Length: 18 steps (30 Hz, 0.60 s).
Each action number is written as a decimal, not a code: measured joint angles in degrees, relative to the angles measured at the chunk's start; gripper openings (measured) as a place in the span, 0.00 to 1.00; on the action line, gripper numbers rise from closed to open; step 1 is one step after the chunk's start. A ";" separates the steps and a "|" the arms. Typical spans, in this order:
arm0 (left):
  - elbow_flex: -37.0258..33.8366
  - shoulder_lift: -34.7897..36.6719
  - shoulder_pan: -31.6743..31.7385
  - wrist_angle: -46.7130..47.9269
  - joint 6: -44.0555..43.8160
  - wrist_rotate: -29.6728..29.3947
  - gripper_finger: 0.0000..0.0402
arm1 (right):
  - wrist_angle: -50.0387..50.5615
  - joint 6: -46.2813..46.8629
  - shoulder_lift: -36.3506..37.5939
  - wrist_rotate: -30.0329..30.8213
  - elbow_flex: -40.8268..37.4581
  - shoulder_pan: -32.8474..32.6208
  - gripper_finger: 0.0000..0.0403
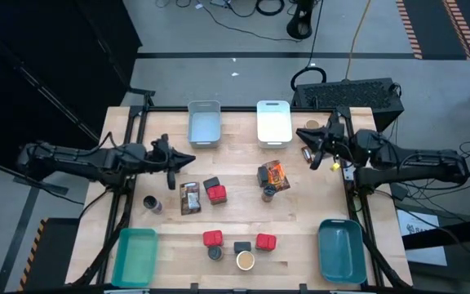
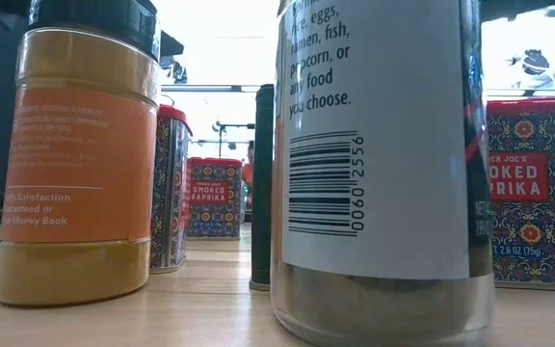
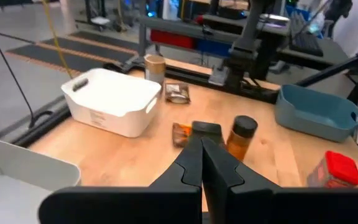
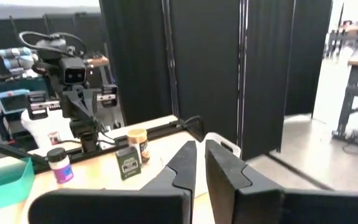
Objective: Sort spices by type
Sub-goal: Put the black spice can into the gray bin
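Up close in the low view, a clear jar [image 2: 379, 164] fills the centre-right of the frame, its white label reading "ramen, fish, popcorn, or any food you choose" above a barcode ending 0060 2556. At far left stands an orange-labelled shaker [image 2: 80, 164] of yellow powder, black cap on, with "Satisfaction Guaranteed or Your Money Back" just legible. At the right edge a red-lidded patterned tin [image 2: 538, 193] shows "Trader Joe's", "Smoked Paprika" and "(75g)"; a second paprika tin [image 2: 215, 198] sits farther back, centre-left, same wording.

From above, the spices are scattered across the middle and lower half of the wooden table [image 1: 235, 167]: red tins [image 1: 212, 238] low centre, a tan-topped jar [image 1: 245, 260] below them, a brown printed packet [image 1: 190, 198] left of centre, a dark jar [image 1: 151, 203] farther left.

The left gripper [image 1: 188, 159] hovers at middle left, fingers pressed together, holding nothing. The right gripper [image 1: 303, 135] sits at upper right beside the white bin [image 1: 274, 122], its fingers closed to a thin slit, also holding nothing.

The grey bin [image 1: 204, 122] sits upper centre, the teal bin [image 1: 135, 256] lower left, the blue bin [image 1: 342, 250] lower right.
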<state>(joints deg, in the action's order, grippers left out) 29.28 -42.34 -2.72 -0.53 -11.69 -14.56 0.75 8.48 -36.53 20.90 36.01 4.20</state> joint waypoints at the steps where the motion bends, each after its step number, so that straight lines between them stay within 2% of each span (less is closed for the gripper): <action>1: 0.31 -0.61 0.00 -0.18 -0.07 -0.02 0.01 | 2.17 0.76 -0.24 0.00 1.14 -0.02 0.04; 5: 1.19 -3.95 -0.02 -0.77 -1.95 0.46 0.01 | 8.64 3.80 -1.25 -0.02 4.43 -0.02 0.04; 11: 1.41 -9.10 -0.47 -0.64 -6.51 3.03 0.01 | 11.43 4.62 -1.40 -0.45 4.83 -0.02 0.04; 15: 1.46 -12.17 -2.11 -0.53 -9.54 2.12 0.01 | 14.91 4.78 -1.42 -5.93 4.83 -0.04 0.04; 18: 2.08 -14.36 -3.80 -0.07 -10.50 1.59 0.01 | 13.76 4.67 -1.38 -8.66 4.83 -0.05 0.04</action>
<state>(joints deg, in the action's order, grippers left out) 31.36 -56.69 -6.52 -0.60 -22.20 -12.97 14.51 13.15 -37.91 12.24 40.84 4.15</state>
